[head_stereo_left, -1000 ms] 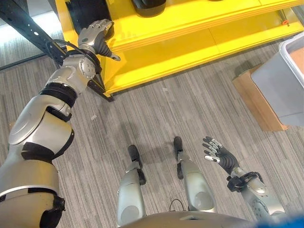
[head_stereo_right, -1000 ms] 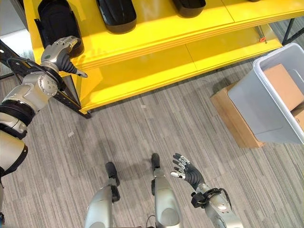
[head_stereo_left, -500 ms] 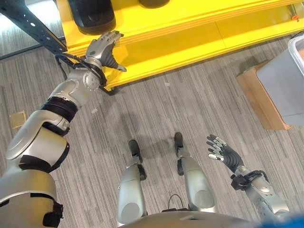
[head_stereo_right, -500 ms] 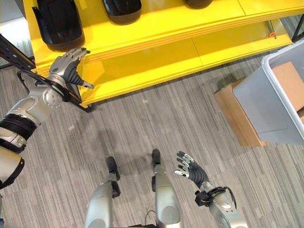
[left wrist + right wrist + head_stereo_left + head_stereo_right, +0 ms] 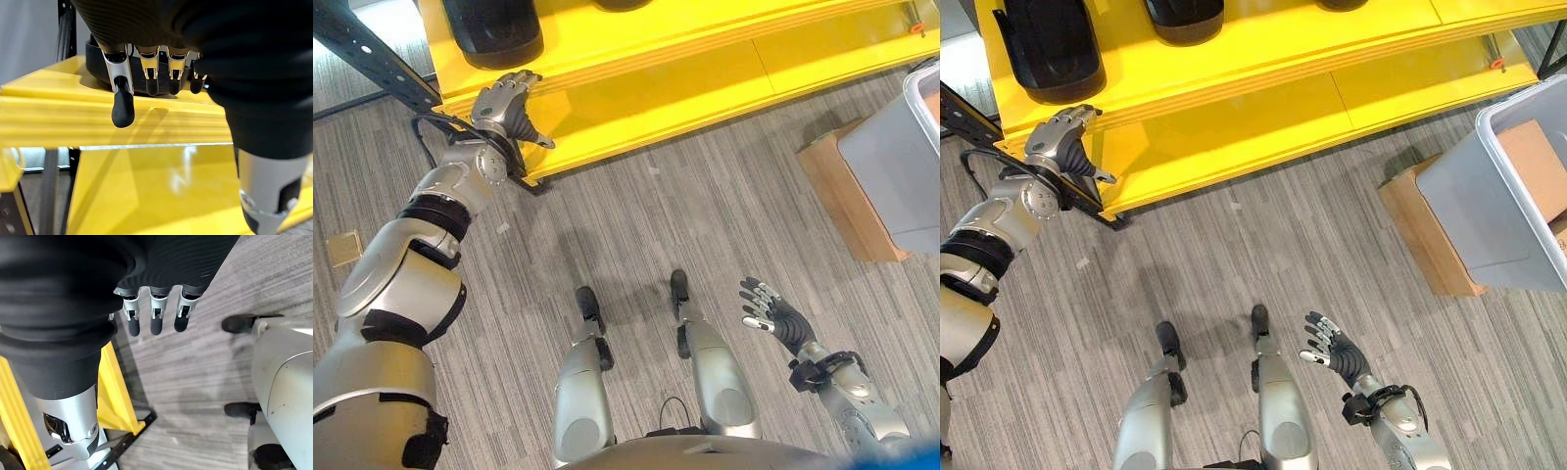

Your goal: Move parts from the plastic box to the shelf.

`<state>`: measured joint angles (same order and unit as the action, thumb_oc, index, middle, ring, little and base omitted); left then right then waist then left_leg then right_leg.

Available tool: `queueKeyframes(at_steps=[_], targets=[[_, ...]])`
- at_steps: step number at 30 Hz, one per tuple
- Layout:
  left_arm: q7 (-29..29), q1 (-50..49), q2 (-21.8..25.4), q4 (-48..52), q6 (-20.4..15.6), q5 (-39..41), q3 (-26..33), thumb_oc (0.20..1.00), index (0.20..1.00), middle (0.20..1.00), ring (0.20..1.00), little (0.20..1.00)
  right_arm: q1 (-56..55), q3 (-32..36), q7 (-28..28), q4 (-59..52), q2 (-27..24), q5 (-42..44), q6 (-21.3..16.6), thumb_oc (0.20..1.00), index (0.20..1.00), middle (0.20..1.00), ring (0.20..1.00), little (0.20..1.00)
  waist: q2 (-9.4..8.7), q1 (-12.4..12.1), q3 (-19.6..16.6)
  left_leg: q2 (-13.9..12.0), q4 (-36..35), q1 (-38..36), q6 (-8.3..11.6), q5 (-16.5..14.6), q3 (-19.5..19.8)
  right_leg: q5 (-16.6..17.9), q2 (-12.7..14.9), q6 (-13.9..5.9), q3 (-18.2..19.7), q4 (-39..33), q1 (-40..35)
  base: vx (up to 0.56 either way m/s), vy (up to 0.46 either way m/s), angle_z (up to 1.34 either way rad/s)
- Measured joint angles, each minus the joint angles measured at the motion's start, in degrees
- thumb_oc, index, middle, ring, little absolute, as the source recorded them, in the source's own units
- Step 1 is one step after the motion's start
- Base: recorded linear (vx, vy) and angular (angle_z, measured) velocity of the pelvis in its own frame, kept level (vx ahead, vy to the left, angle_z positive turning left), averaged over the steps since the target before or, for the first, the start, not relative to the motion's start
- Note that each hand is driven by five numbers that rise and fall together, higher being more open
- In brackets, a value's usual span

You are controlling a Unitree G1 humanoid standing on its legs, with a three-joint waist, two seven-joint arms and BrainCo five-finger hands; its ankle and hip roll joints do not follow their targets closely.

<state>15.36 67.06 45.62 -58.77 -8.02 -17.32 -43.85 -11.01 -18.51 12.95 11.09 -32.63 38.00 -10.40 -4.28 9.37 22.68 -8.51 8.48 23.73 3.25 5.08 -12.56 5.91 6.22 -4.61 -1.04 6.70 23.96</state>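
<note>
The left hand [image 5: 1060, 140] hung at the front edge of the yellow shelf [image 5: 1263, 59], fingers loosely bent and empty, just below a black part [image 5: 1048, 44] that lay on the shelf's upper level (a second black part [image 5: 1185, 15] lay on the same level further right). Well below the shelf, over the grey floor [image 5: 1234, 245], the right hand [image 5: 1332, 351] was spread open and held nothing. In front of the shelf's right end stood the grey plastic box [image 5: 1503, 196] on a cardboard carton [image 5: 1425, 240].

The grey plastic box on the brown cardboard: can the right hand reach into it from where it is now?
Probably not: the right hand hangs open, low beside the robot, apart from the grey plastic box, with bare carpet between.
</note>
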Motion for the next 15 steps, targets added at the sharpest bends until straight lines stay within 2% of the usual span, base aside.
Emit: queueKeyframes(at_steps=[5, 7, 10, 15], targets=[[-0.05, 2.01, -0.19, -1.43, 0.13, 0.43, -1.07, 1.000, 1.000, 1.000, 1.000, 1.000, 0.00, 0.00, 0.27, 0.00, 0.00, 0.01, 0.02, 1.000, 1.000, 1.000, 1.000, 1.000, -0.03, 0.41, -0.02, 0.00, 0.10, 0.00, 0.02, -0.03, 0.01, -0.06, 0.00, 0.06, 0.01, 0.22, 0.05, 0.00, 0.000, 0.00], [-0.10, 4.32, -2.25, -6.37, 0.43, 0.44, -1.22, 1.000, 1.000, 1.000, 1.000, 1.000, -0.03, -0.02, 0.37, -0.01, 0.00, 0.02, 0.04, 1.000, 1.000, 1.000, 1.000, 1.000, -0.13, 0.55, -0.08, -0.01, 0.24, 0.07, 0.03, -0.03, 0.01, -0.07, 0.00, 0.06, 0.03, 0.31, 0.13, 0.00, 0.000, 0.00], [-0.35, 6.54, -2.70, -7.83, 0.45, 0.49, -1.94, 1.000, 1.000, 1.000, 1.000, 1.000, -0.06, -0.03, 0.40, -0.01, -0.01, 0.03, 0.14, 1.000, 1.000, 1.000, 1.000, 1.000, -0.48, 0.92, -0.30, -0.06, 0.79, 0.26, 0.00, -0.26, -0.03, -0.13, 0.01, 0.11, 0.22, 0.66, 0.32, 0.03, 0.003, -0.01], [-1.61, 7.49, -3.33, -8.71, 1.23, 0.49, -4.51, 1.000, 1.000, 1.000, 1.000, 1.000, -0.14, -0.21, 0.46, 0.01, 0.00, 0.06, 1.03, 1.000, 1.000, 1.000, 1.000, 1.000, -2.03, 0.97, -2.49, -0.24, 1.77, 1.26, 0.08, -0.73, -0.35, -0.91, -0.02, 0.04, 0.53, 2.26, 1.88, 0.04, 0.000, -0.02]])
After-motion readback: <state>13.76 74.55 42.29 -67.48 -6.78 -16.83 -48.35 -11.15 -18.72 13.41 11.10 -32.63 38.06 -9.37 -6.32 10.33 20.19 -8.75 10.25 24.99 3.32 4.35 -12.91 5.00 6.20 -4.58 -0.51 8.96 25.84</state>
